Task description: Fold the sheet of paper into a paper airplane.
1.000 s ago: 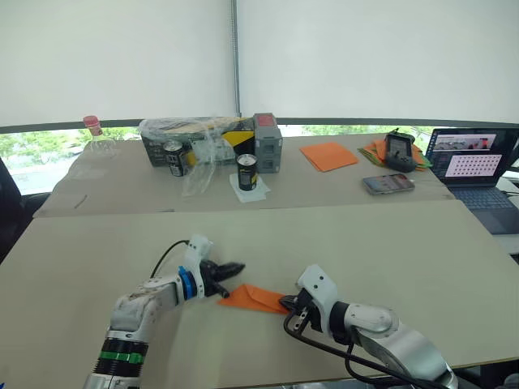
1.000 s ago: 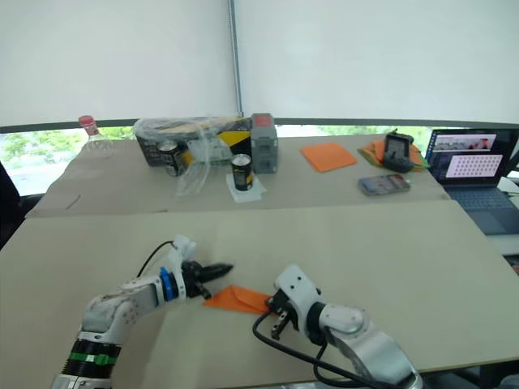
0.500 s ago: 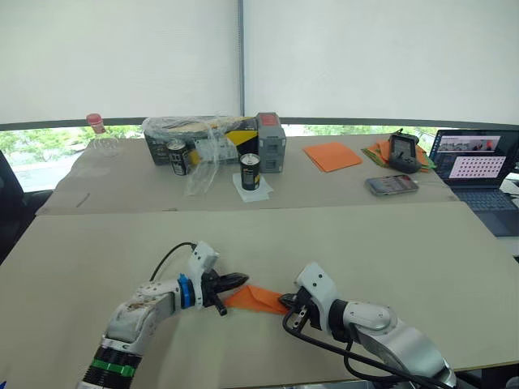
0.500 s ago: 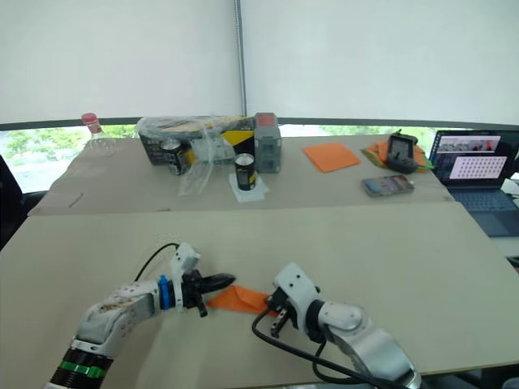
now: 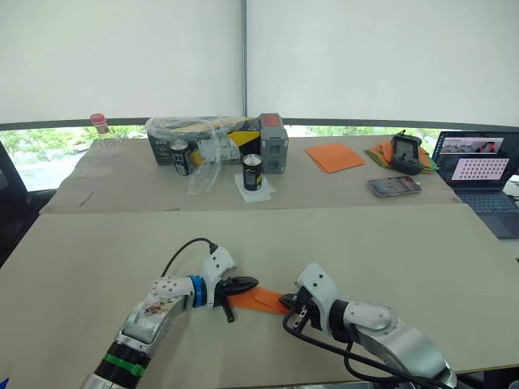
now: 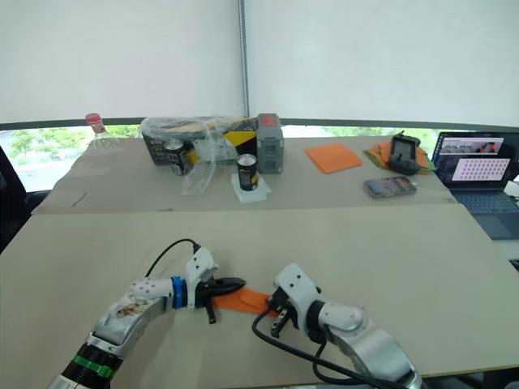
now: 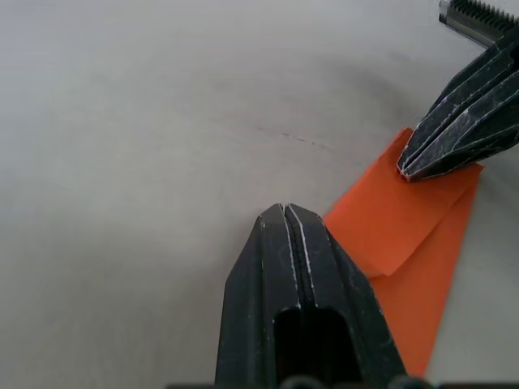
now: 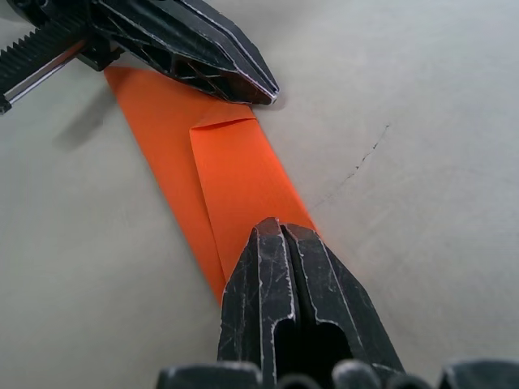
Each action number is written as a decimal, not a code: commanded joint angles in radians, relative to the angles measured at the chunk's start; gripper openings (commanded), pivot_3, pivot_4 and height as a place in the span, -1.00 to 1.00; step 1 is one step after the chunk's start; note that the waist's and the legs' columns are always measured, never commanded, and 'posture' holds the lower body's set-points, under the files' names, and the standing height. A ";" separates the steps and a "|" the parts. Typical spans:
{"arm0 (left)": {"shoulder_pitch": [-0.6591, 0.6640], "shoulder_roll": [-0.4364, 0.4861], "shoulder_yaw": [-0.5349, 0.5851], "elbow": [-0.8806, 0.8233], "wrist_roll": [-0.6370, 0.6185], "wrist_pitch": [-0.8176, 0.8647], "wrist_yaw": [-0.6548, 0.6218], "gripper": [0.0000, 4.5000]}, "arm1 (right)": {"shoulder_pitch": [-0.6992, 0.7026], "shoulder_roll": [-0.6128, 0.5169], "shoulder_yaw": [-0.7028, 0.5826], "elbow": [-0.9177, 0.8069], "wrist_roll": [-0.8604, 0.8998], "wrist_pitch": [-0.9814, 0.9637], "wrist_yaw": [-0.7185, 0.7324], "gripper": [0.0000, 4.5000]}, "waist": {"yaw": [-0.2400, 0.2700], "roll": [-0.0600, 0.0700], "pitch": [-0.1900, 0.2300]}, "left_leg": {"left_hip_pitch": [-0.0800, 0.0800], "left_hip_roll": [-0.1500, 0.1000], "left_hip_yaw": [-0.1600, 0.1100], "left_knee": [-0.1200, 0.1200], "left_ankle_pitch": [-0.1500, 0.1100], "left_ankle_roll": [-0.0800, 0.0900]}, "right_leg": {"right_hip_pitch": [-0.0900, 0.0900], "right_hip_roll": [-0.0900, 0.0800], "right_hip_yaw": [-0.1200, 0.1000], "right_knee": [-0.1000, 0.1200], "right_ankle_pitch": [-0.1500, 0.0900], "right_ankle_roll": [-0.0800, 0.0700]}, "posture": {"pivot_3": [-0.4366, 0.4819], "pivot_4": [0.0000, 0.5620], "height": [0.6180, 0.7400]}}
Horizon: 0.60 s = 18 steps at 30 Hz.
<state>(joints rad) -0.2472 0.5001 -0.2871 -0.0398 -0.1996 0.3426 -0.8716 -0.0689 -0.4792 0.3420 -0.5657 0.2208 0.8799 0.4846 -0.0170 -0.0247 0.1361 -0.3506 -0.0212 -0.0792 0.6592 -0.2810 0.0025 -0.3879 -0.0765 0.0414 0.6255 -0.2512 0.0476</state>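
Currently, head views: near table [image 5: 422, 267], beige. Folded orange paper [image 5: 261, 300] lies flat on it, front-centre, between the two grippers. Left gripper [image 5: 243, 286] at paper's left end, fingers together, tip over the paper's edge. Right gripper [image 5: 287, 303] at paper's right end, tip on the paper; finger state not readable from here.
Far table [image 5: 122, 182]: plastic-wrapped box [image 5: 190, 136], grey box [image 5: 273, 143], two cans [image 5: 252, 172] (one on a white napkin), bottle [image 5: 102, 138] w/ red cap at far left. Right side: orange stack [image 5: 333, 156], mixed orange/green pile [image 5: 381, 151] w/ black device [image 5: 405, 151] on it, phone [image 5: 392, 185], open laptop [image 5: 478, 166].

Left wrist view: own fingers [image 7: 272, 279] closed together, tip beside the paper's edge. Paper [image 7: 405, 243] shows a folded flap over a lower layer. Other gripper's closed tip presses on the paper's far corner.

Right wrist view: own fingers [image 8: 268, 292] closed together, tip on the paper's near end; clamped or just pressing, can't tell. Paper [image 8: 219, 174] a narrow strip w/ lengthwise crease. Left gripper [image 8: 207, 53] at far end, tips together, resting on the strip's end.
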 commanded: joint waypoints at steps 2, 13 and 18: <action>0.048 0.035 -0.087 0.098 0.098 0.118 0.018 -1.00 | 0.033 -0.018 0.017 0.049 -0.009 0.073 -0.015 -0.98 | 0.001 0.004 -0.003 | 0.002 0.000 0.000 0.000 0.000 0.000 | 0.001 0.000 0.000 0.000 -0.003 0.005 | -0.05 -0.47 0.99; 0.013 -0.062 0.166 -0.003 -0.196 0.156 0.004 -1.00 | 0.022 -0.027 -0.036 0.034 -0.004 0.033 -0.016 -0.98 | 0.000 0.007 -0.008 | 0.005 0.001 0.000 -0.001 -0.001 0.001 | 0.002 -0.001 0.000 0.000 -0.006 0.009 | -0.05 -0.47 0.99; -0.019 0.073 0.306 -0.078 -0.346 0.202 -0.165 -1.00 | -0.126 -0.028 -0.159 -0.085 0.107 0.117 0.032 -0.98 | 0.000 0.000 0.010 | -0.007 0.000 0.000 0.001 0.002 -0.003 | -0.010 0.000 0.000 0.005 0.001 -0.002 | -0.05 -0.47 0.99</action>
<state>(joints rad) -0.2456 0.5403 -0.0332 -0.0747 -0.4973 0.5335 -0.9772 -0.1554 -0.5052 0.2361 -0.5826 0.2804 0.9566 0.5004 -0.0174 -0.0244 0.1460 -0.3625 -0.0216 -0.0792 0.6603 -0.2784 -0.0014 -0.4034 -0.0763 0.0416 0.6304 -0.2490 0.0444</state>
